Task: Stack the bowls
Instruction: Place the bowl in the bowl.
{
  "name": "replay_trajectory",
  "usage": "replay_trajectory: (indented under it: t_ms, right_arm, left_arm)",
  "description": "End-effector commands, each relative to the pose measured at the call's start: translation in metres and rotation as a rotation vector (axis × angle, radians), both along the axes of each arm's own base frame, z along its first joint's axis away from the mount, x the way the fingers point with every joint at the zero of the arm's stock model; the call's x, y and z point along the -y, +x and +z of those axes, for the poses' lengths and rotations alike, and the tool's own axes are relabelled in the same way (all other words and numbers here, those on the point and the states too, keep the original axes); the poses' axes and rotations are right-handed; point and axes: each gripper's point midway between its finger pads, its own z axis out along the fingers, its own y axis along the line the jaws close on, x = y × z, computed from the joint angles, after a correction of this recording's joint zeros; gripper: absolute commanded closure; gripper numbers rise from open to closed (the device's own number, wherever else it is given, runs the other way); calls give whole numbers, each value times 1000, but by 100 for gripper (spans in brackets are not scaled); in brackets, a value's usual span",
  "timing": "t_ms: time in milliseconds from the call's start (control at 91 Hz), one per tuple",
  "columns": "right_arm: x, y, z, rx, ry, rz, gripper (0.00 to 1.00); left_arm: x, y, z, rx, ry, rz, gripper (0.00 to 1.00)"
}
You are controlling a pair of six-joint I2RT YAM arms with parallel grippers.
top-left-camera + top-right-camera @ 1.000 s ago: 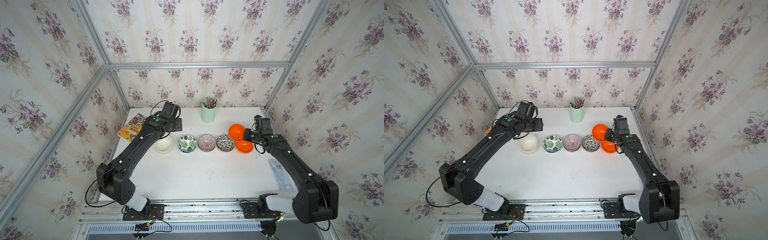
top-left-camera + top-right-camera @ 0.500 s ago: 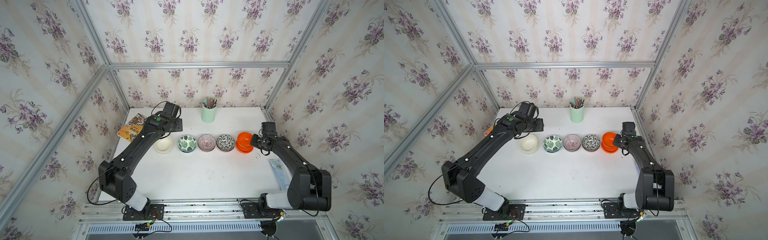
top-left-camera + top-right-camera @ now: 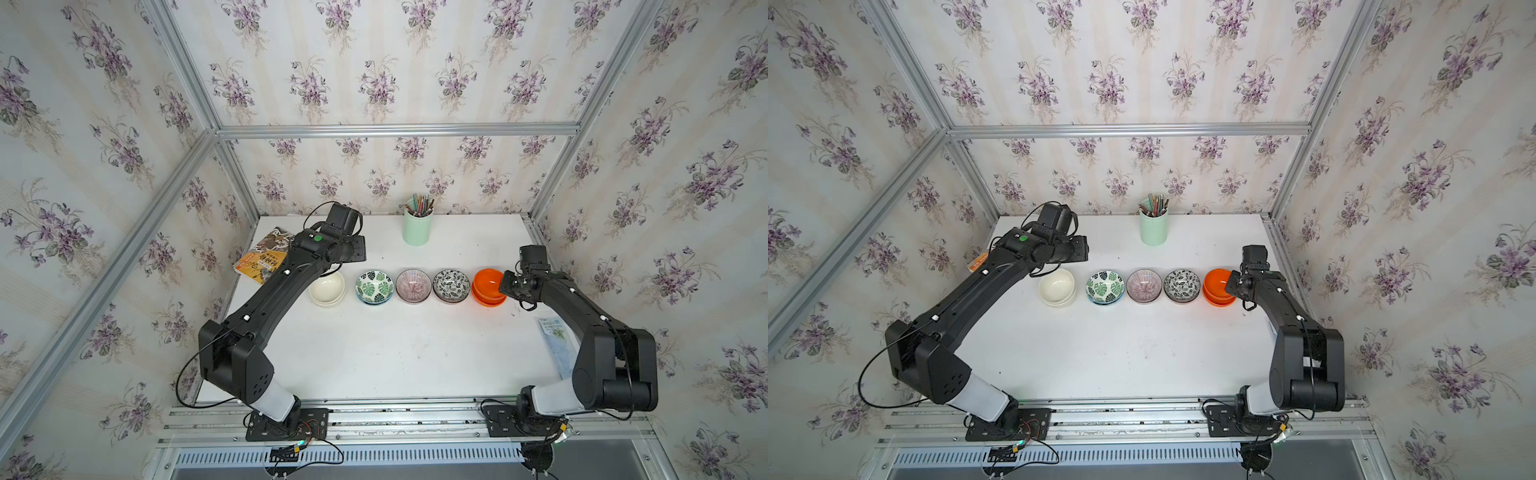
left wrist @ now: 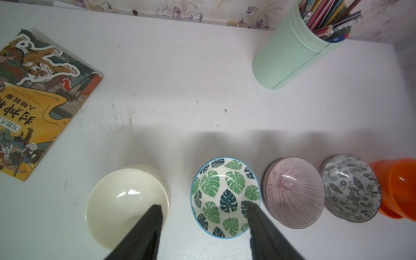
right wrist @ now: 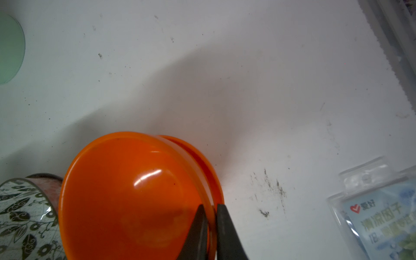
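Observation:
Five bowl stacks stand in a row in both top views: cream-white bowls [image 3: 327, 288], leaf-patterned bowls [image 3: 374, 286], purple striped bowls [image 3: 413, 285], black-and-white floral bowls [image 3: 451, 284] and orange bowls [image 3: 487, 284]. My right gripper [image 5: 210, 206] is shut on the rim of the upper orange bowl [image 5: 126, 193], which sits nested in the lower orange bowl [image 5: 202, 162]. My left gripper [image 4: 203, 204] hangs open and empty above the gap between the cream bowl [image 4: 126, 202] and the leaf bowl [image 4: 225, 191].
A mint-green pencil cup [image 3: 417, 226] stands at the back behind the row. A picture book [image 3: 264, 259] lies at the back left. A clear plastic packet [image 3: 555, 336] lies near the table's right edge, beside the right arm. Papered walls close three sides.
The right gripper has carried the lifted, tilted orange bowl down and to the right, into the other orange bowl. The left arm has not moved.

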Motion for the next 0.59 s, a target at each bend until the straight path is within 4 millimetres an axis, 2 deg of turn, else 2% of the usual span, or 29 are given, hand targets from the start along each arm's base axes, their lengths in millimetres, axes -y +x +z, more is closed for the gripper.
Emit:
replay_trajectory:
  t_ms: [0, 341, 451, 583]
  right_arm:
    - [0, 4, 0, 16, -3, 0, 85]
    - [0, 4, -4, -4, -3, 2, 79]
    - [2, 3, 4, 14, -13, -8, 73]
    - [8, 4, 17, 41, -36, -31, 72]
  left_arm:
    - [2, 3, 4, 15, -6, -10, 36]
    - [3, 4, 6, 19, -8, -11, 36]
    - [5, 5, 7, 19, -12, -16, 36]
    - [7, 6, 8, 18, -20, -21, 36]
